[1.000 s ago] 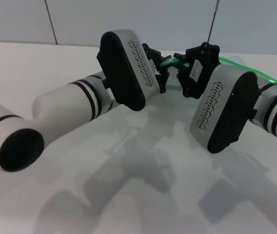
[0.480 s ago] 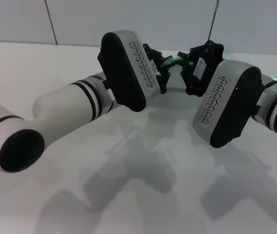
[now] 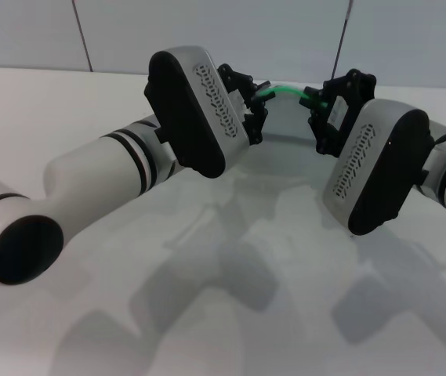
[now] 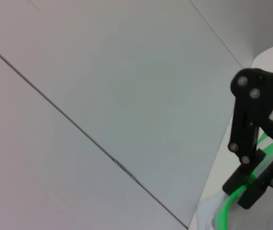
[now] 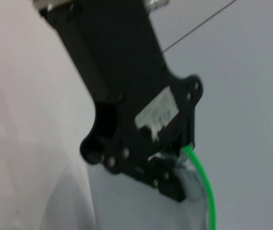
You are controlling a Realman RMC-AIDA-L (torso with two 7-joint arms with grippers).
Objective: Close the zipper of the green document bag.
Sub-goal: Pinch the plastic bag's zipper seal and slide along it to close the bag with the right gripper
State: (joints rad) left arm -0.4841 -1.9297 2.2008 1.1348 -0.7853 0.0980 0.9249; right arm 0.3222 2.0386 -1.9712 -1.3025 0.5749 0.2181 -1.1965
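**A:** Which step is in hand?

**B:** The pull itself, I'd judge. In the upper middle of the head view both tools are raised off the white bench (image 3: 66, 110), and the zipper (image 3: 285, 90) shows as a thin green arc strung between them. The green document bag (image 5: 146, 206) hangs below that edge; only a pale translucent patch of it shows, low in the right wrist view.

**A:** And the tools?

**B:** The left tool (image 3: 255, 98) is clamped on one end of the green strip, as the left wrist view shows closely. The right tool (image 3: 315, 102) is pinched onto the strip too, close up in the right wrist view. Whether it has the slider itself, I can't tell.

**A:** What does the next move call for?

**B:** Probably the left holding firm while the right draws away along the strip, keeping it taut so the slider doesn't jam.
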